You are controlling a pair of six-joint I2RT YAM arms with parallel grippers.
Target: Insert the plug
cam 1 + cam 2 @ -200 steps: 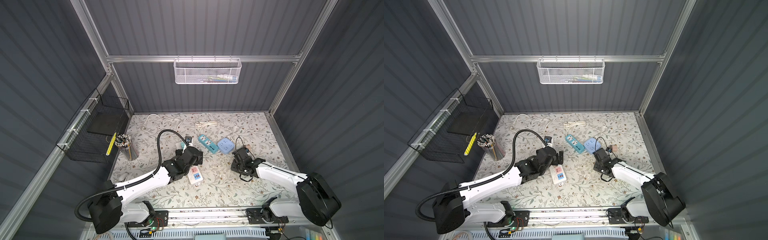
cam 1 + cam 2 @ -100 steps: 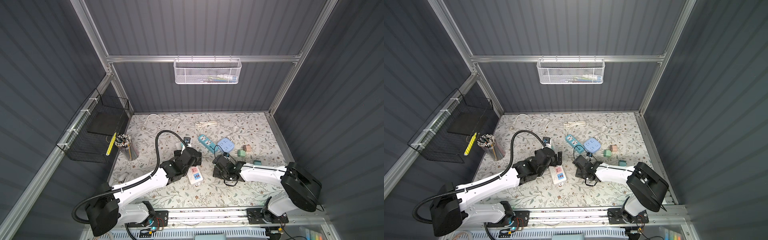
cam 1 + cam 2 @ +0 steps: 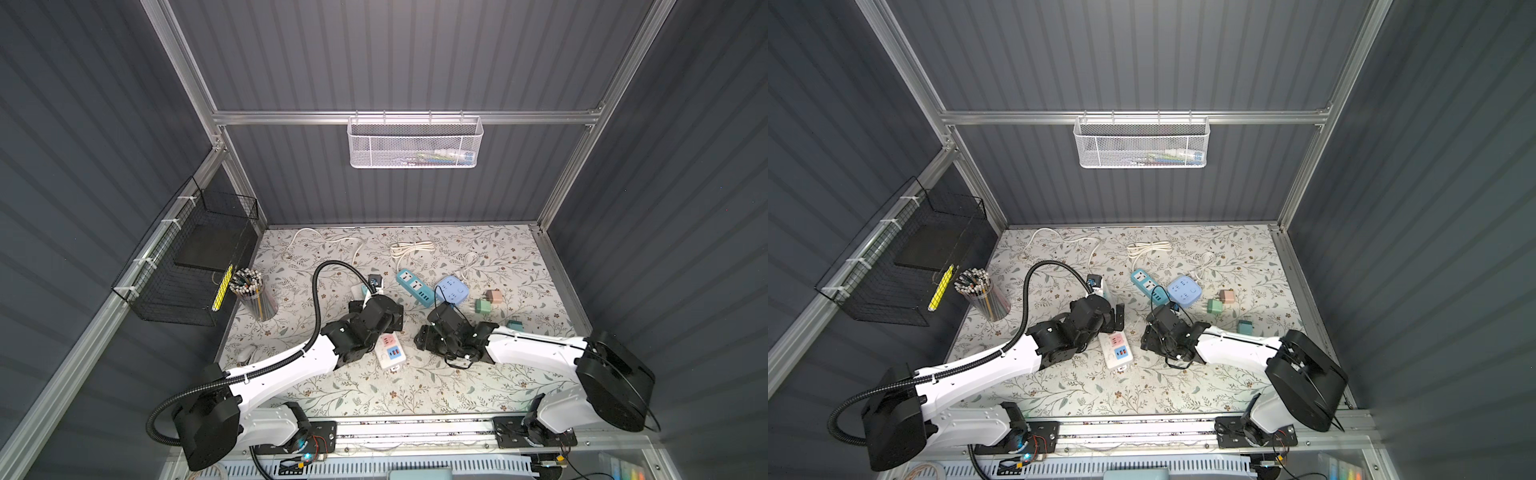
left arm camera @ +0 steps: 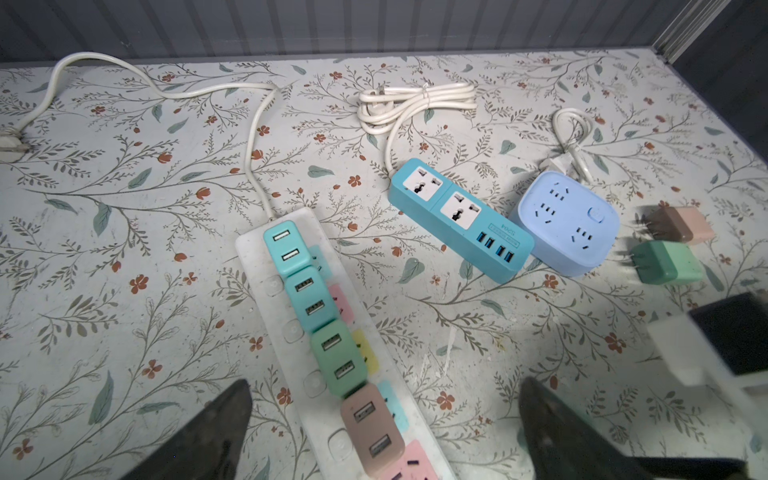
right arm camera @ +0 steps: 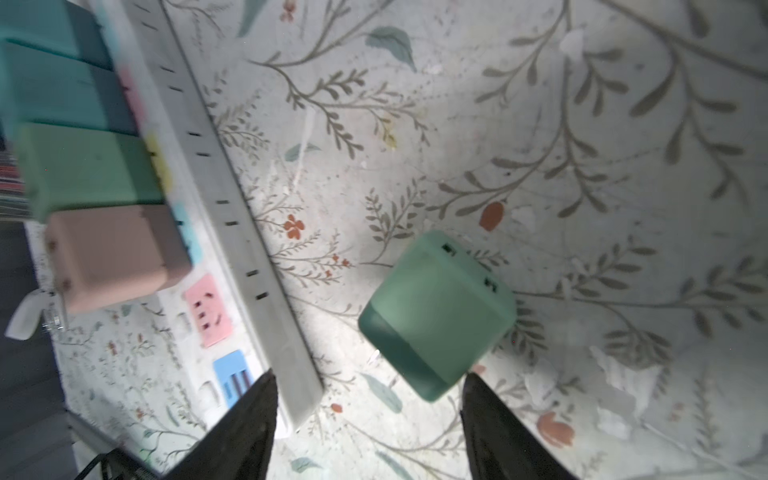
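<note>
Green plug (image 5: 432, 316): lies on the floral mat (image 5: 582, 187) just beside the white power strip (image 4: 249, 253); in no socket. Blurred, prongs not visible.
Right gripper (image 5: 369, 376): jaws apart, wider than the plug, which sits just ahead of the tips; no clamp on it.
Left gripper (image 4: 386, 399): spread wide, straddling the strip, holding nothing.
Done: four adapters (image 4: 309, 299) seated in a row on the strip.
Left: pink socket (image 5: 208, 309) looks free; the plug needs grasping, aligning and pressing in.

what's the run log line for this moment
left gripper: open over white power strip | right gripper: open around green plug, beside strip | plug: not inserted
</note>
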